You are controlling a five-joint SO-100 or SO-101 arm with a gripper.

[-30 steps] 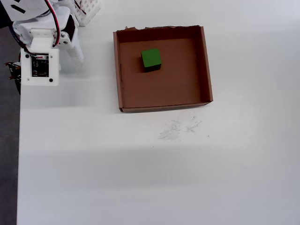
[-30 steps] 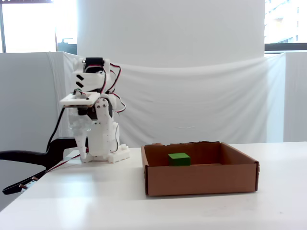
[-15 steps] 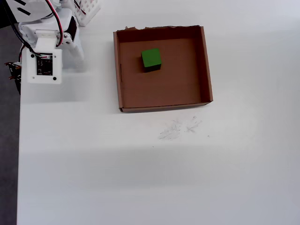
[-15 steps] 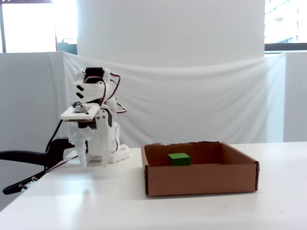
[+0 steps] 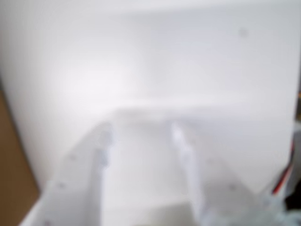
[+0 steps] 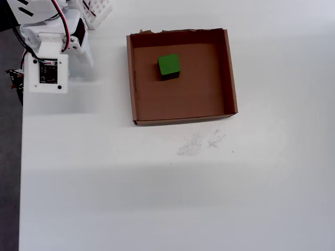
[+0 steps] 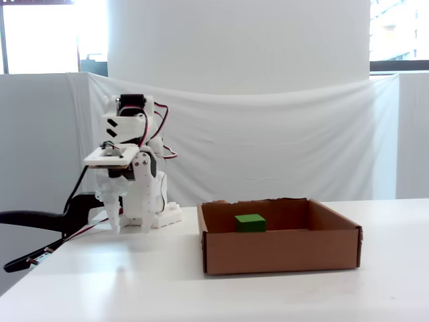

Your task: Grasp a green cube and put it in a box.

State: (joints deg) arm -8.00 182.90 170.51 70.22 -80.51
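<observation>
The green cube point(image 6: 168, 65) lies inside the box point(image 6: 229, 73), a shallow brown cardboard tray, toward its far left part in the overhead view. In the fixed view the cube point(image 7: 250, 223) shows over the box's front wall point(image 7: 281, 251). My gripper point(image 7: 129, 228) points down at the table beside the arm's base, well to the left of the box and apart from it. In the blurred wrist view its white jaws point(image 5: 141, 136) stand apart with only white table between them. It holds nothing.
A low white piece of the arm's base shows at the top edge beside the arm. The wrist camera plate point(image 6: 47, 73) covers the gripper from above. The table's left edge point(image 6: 21, 157) runs close to the arm. Black cables point(image 7: 33, 221) hang off at the left.
</observation>
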